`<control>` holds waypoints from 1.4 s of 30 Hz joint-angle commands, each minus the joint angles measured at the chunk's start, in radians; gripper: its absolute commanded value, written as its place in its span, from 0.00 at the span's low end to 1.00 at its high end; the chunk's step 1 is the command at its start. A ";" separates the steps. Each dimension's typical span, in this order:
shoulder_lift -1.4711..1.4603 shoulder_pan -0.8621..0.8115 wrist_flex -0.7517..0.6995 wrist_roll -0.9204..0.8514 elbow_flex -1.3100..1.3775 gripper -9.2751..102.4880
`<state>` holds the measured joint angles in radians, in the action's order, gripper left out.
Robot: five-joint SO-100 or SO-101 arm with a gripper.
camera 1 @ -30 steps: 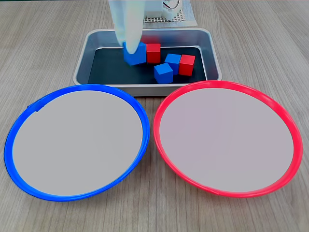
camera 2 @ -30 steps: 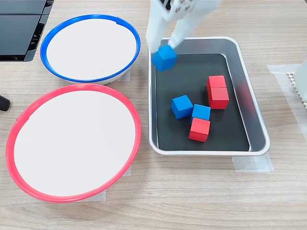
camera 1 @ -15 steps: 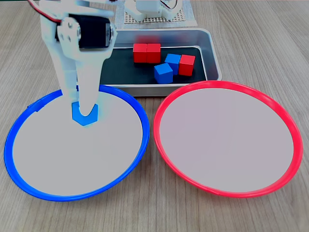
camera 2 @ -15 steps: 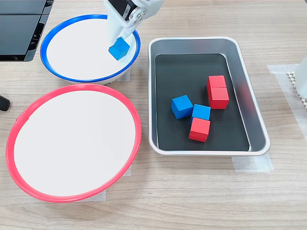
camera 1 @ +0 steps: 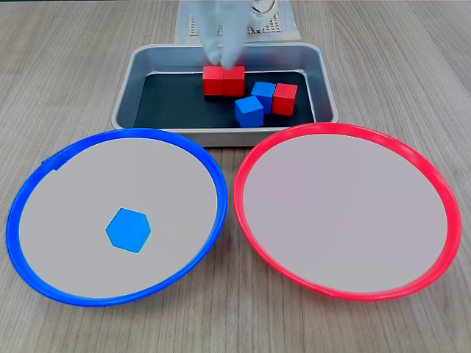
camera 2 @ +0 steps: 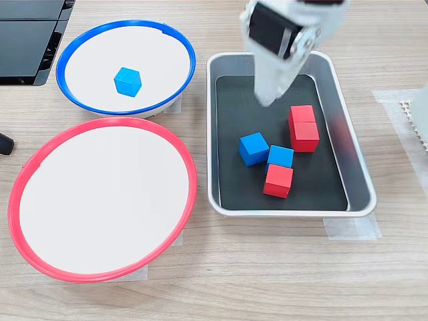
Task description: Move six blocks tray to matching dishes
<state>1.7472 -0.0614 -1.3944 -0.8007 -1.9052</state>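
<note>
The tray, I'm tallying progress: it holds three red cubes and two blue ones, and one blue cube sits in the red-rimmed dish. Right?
Nearly. The lone blue cube sits in the blue-rimmed dish, not the red-rimmed dish, which holds nothing; both fixed views show it. The tray does hold three red cubes and two blue ones.

Blue cube [camera 2: 127, 81] on blue-rimmed dish [camera 2: 75, 50]; red-rimmed dish [camera 2: 27, 174]; silver tray [camera 2: 358, 175], black floor

End effector [camera 2: 267, 100] blurred, pointing down; jaw state unclear
</note>
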 commanded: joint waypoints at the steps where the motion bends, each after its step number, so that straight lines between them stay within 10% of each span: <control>1: 0.031 0.026 0.089 0.144 -0.058 0.26; 16: -0.124 0.077 0.249 0.299 -0.094 0.28; 20: -0.141 0.077 0.256 0.261 -0.080 0.09; 31: -0.048 -0.005 -0.100 -0.020 0.314 0.08; 42: -0.462 -0.212 0.354 -0.273 0.580 0.15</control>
<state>1.3054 -0.2838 -1.0922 -1.0584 -1.3775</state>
